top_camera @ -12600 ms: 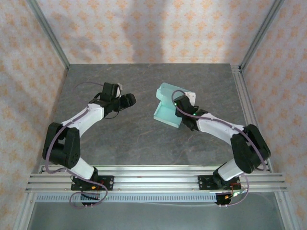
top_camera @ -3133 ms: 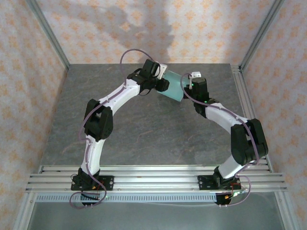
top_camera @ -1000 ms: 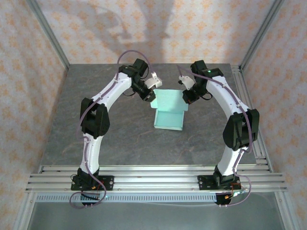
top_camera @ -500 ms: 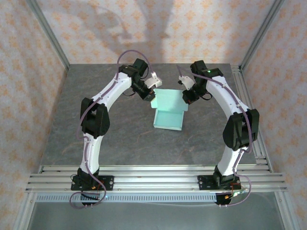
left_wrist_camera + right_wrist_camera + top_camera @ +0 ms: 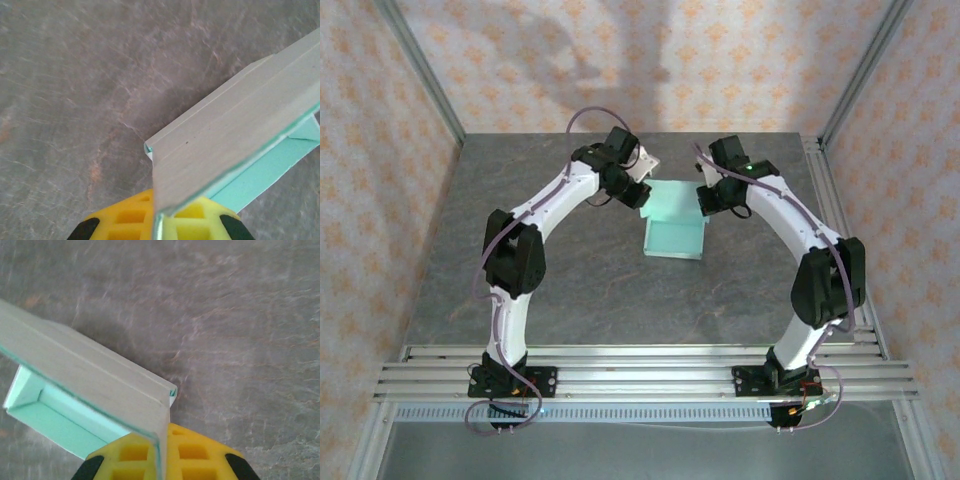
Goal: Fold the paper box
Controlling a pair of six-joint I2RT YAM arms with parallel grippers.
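Left wrist: left end effector (image 5: 159,221) tight on paper box (image 5: 235,135) edge

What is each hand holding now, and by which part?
Both hold the paper box: left hand pinches the far flap's left corner, right hand its right corner.

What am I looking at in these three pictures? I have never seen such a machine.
This is a robot with a left arm and a right arm, bolted at the near edge of a grey table. The wide picture comes from a fixed camera above and behind the arms. The two close pictures come from small cameras on the wrists, so the yellow parts at the bottom are the left fingers and the right fingers. One mint-green paper box is there, partly folded. Both pairs of fingers are shut on its flap, one at each end.
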